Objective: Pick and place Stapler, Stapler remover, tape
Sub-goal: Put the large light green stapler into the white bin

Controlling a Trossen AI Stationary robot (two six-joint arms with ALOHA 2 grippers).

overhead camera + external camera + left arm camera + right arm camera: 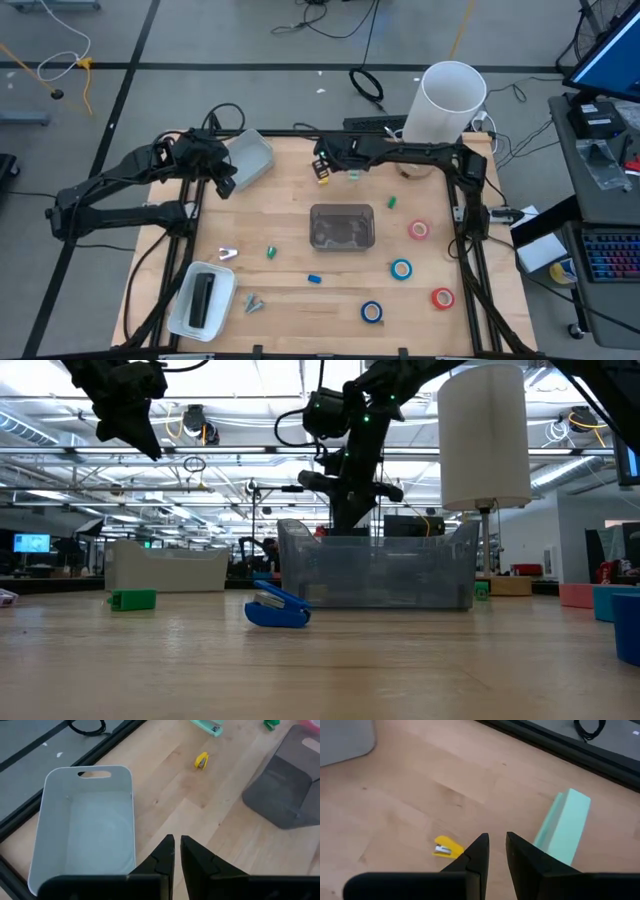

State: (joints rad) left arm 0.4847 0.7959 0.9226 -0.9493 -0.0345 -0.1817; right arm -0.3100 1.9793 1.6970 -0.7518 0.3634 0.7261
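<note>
The left gripper [224, 186] hangs above the table's far-left part, just beside a pale empty bin [250, 158] near the far edge; its fingers are closed on nothing. In the near-left corner a second white tray [186, 310] holds a dark object too dim to name, and the small silvery pieces [252, 301] beside it are also too small to identify. The wooden table [300, 260] carries a clear bin [342, 226] at its centre; from the low camera what lies behind this bin shows through it.

The right gripper [322, 162] hovers near the far edge, fingers slightly open and empty, over a small yellow stapler [443, 847] and next to a mint-green stapler [565, 825].

The tape lies towards the near-right corner: a pinkish roll [418, 230], a blue roll [401, 269], a second blue roll [372, 312] and a red roll [442, 297], all apart from each other.

A white cylinder [445, 103] stands at the far-right corner. Beyond the table, a grey floor with cables, and a workshop with ceiling lights.
</note>
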